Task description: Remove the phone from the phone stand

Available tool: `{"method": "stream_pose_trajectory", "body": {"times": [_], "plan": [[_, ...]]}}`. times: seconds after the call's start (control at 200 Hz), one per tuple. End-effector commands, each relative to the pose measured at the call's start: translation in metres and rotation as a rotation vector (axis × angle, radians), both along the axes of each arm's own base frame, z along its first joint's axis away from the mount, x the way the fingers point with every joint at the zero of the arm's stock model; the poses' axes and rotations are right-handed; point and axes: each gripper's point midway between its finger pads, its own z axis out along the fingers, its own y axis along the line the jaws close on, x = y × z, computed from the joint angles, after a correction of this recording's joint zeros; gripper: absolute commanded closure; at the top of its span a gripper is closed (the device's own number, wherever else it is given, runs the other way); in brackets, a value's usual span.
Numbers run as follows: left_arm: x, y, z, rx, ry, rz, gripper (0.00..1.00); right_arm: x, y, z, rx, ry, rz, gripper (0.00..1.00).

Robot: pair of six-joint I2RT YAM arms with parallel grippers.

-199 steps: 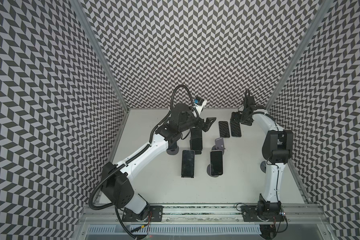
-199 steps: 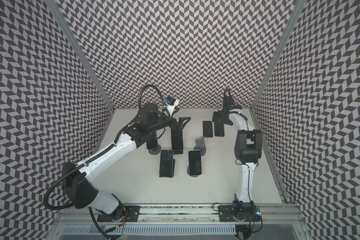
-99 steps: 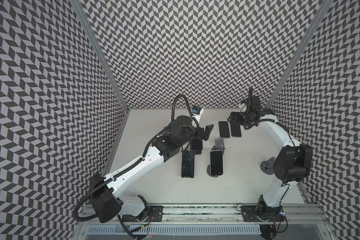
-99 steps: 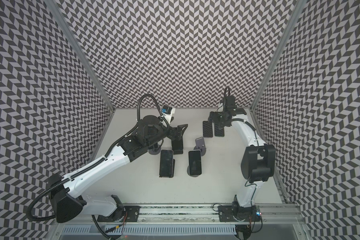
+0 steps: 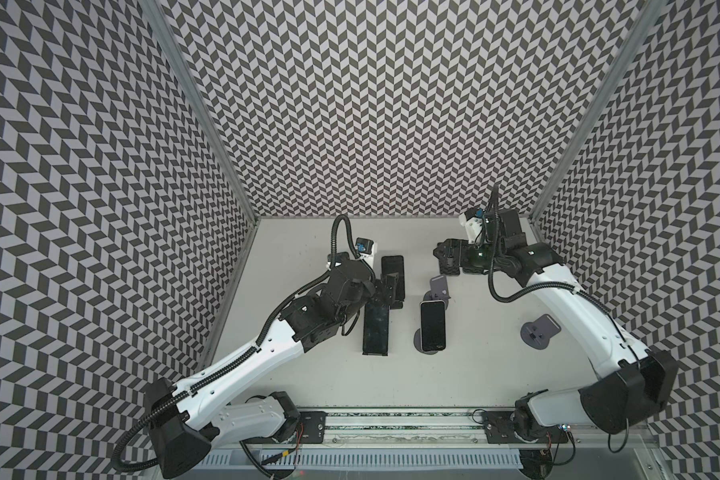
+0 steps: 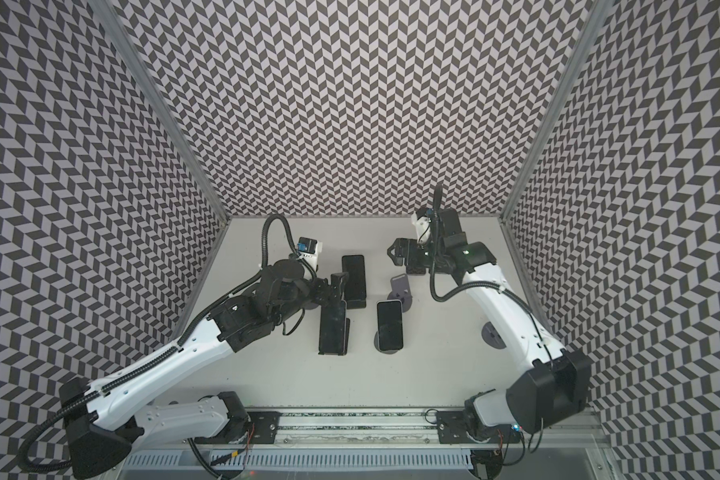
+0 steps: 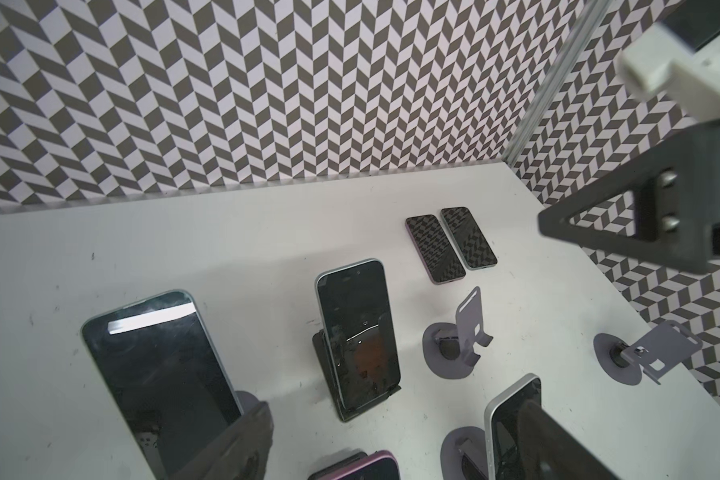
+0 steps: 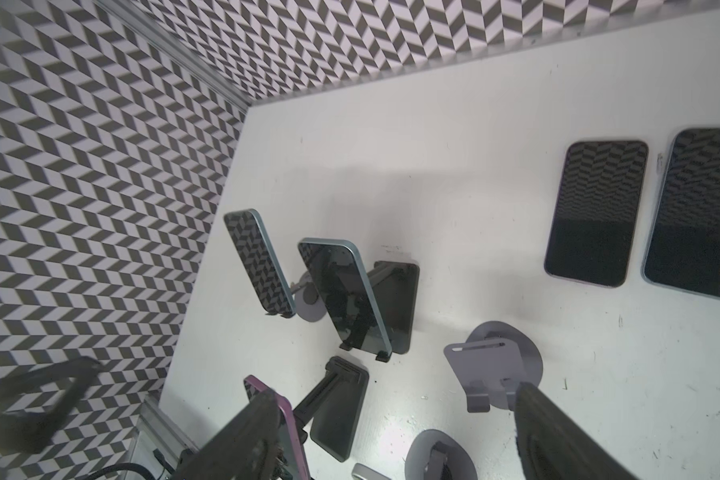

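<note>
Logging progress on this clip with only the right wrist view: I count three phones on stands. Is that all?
Observer: No, a fourth. A silver-edged phone stands on a round grey stand.
Reviewer: And the other arm?
Observer: The left gripper is open in the air, clear of the purple phone, not clamped on it.
Reviewer: Any empty stand besides the one I see?
Observer: Yes, a second empty stand sits by the right arm.
</note>
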Motion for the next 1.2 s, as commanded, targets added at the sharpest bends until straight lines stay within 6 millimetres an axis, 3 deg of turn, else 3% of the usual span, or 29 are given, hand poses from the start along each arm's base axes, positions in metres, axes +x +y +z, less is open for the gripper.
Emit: {"method": "stream_pose_trajectory", "body": {"times": [0.0, 0.27, 0.611, 0.961, 1.197], "plan": [[-0.009, 0.017, -0.015, -0.005, 0.061, 0.098, 0.08, -0.004, 0.007, 0.018, 0.040, -0.076, -0.002, 0.14], [-0.029, 0.015, -0.051, 0.032, 0.133, 0.126, 0.08, -0.020, 0.007, -0.002, 0.060, -0.033, -0.016, 0.14], [-0.037, 0.008, -0.096, 0.055, 0.227, 0.118, 0.07, -0.030, 0.003, -0.031, 0.046, -0.005, -0.030, 0.14], [-0.043, 0.004, -0.119, 0.074, 0.279, 0.087, 0.06, -0.033, 0.007, -0.056, 0.044, 0.043, -0.021, 0.14], [-0.044, 0.007, -0.131, 0.087, 0.286, 0.094, 0.06, -0.035, 0.011, -0.058, 0.048, 0.048, -0.017, 0.13]]}}
